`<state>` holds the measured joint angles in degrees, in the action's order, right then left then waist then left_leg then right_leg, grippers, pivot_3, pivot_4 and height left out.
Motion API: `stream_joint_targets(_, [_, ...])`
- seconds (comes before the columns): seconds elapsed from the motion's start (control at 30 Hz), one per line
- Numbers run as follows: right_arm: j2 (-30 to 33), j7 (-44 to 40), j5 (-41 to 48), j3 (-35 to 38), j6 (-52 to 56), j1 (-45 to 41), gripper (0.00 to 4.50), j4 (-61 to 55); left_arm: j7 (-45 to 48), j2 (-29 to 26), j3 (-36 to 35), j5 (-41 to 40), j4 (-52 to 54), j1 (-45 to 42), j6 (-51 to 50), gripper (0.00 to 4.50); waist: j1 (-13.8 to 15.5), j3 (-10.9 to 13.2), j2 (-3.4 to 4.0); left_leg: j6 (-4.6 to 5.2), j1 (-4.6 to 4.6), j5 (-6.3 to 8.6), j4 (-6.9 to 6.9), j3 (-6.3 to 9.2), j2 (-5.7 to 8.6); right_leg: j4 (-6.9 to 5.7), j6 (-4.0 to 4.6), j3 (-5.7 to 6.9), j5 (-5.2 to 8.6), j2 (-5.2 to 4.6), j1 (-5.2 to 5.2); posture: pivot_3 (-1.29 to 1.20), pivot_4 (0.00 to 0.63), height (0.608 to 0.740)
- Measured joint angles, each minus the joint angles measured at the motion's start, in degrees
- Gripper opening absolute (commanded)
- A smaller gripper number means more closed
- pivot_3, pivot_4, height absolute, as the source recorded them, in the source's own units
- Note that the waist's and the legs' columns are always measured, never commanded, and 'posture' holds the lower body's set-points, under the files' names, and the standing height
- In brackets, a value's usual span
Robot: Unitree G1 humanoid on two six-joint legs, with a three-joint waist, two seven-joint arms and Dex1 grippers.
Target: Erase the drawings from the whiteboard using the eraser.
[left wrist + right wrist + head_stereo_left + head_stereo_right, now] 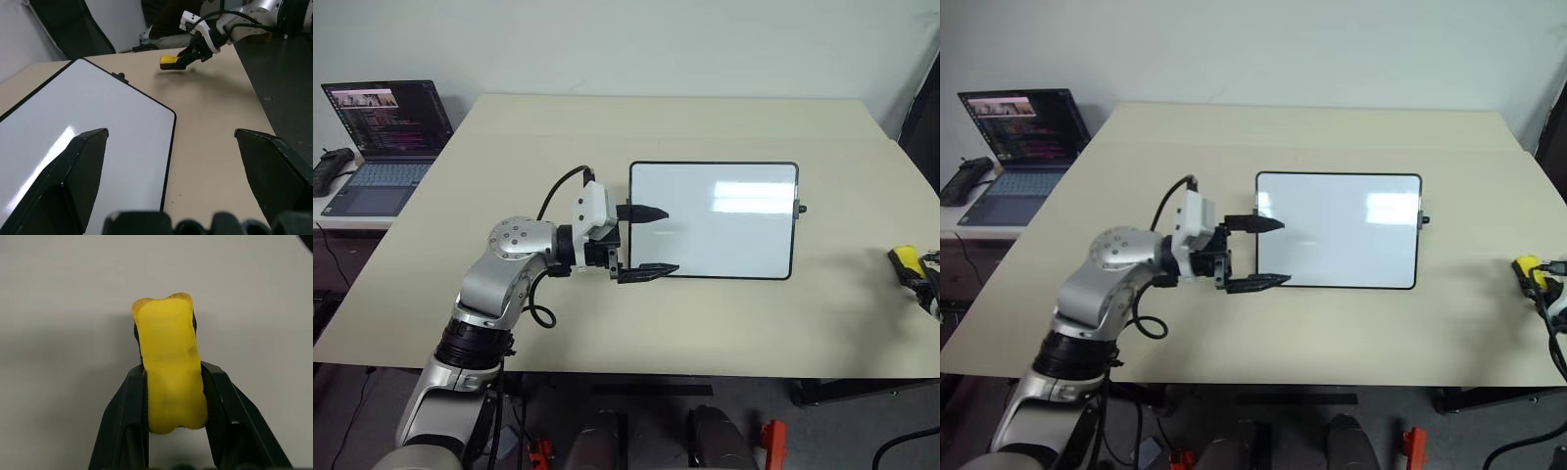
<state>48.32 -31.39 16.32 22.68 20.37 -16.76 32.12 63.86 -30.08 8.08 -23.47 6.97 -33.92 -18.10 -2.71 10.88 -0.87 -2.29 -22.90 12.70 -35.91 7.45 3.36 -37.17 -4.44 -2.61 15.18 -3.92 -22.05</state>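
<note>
My right claw (173,396) clenched on small yellow block eraser (171,367) near table's right edge (911,333), my left claw (646,242) spread wide at left edge of glossy white black-framed whiteboard (724,220)

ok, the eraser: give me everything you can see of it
The eraser is a small yellow block, foam-like, with a slightly waisted outline and rounded corners; a dark underside shows along its edges. It is clamped between the two black fingers of the right hand, which grip its long sides and leave its far end sticking out. It sits low over the beige table, to the right of the whiteboard and clear of it. Whether it touches the table cannot be told.
</note>
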Motion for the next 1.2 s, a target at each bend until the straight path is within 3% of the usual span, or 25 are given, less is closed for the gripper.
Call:
stream_joint_targets(0.17, [0.00,0.19,-1.26,-1.38,0.01,-1.13,1.10,2.13,-0.82,-0.61,-0.02,0.03,1.27,1.01,-0.09,4.50,0.16,0.00,0.00,0.00,-0.01,0.00,0.01,0.03,0.01,0.00,0.00,0.00,-0.01,-0.01,0.00,0.00,0.150,0.740])
stream_joint_targets(0.5, [0.00,-1.43,-0.88,-1.43,1.71,-2.14,4.47,1.49,-1.97,-1.59,-0.07,0.75,1.59,1.05,0.21,4.50,0.11,0.00,0.01,0.00,0.00,0.00,0.00,0.01,0.01,-0.02,-0.01,-0.01,-0.01,0.00,0.00,0.00,0.150,0.740])
stream_joint_targets(0.7, [0.43,-2.01,0.73,-0.44,4.11,-2.02,4.47,-9.29,-8.65,-1.72,-5.16,4.13,-4.86,0.90,4.22,4.50,-0.03,-0.03,0.06,0.00,0.03,0.00,-0.03,0.04,-0.02,-0.09,-0.01,0.00,-0.01,0.00,-0.01,0.00,0.150,0.740])
stream_joint_targets(0.83, [-6.06,0.30,1.11,0.22,-1.76,-5.57,4.47,-14.51,-24.11,-1.41,-11.78,11.62,-17.92,0.92,8.63,4.50,-0.36,-0.11,-0.06,-0.01,0.10,0.00,-0.05,0.06,-0.02,-0.08,0.01,0.01,-0.03,0.17,0.03,0.00,0.150,0.740])
stream_joint_targets(1.0, [-17.38,3.18,0.40,-1.74,-12.11,-6.27,4.47,-7.24,-36.72,3.05,-14.04,17.60,-28.15,3.40,20.10,4.50,0.93,-0.15,-0.15,-0.03,-0.05,-0.01,-0.08,0.12,0.11,-0.08,-0.05,0.01,-0.13,-0.09,-0.10,0.00,0.150,0.740])
stream_joint_targets(1.2, [-20.04,6.41,-1.10,-1.49,-23.22,-6.57,4.47,0.56,-44.82,8.93,-13.92,21.07,-32.92,6.75,30.18,4.50,2.18,-0.15,-0.14,-0.05,-0.10,-0.01,-0.05,0.10,0.12,-0.03,-0.05,0.03,-0.13,-0.13,-0.17,0.00,0.150,0.740])
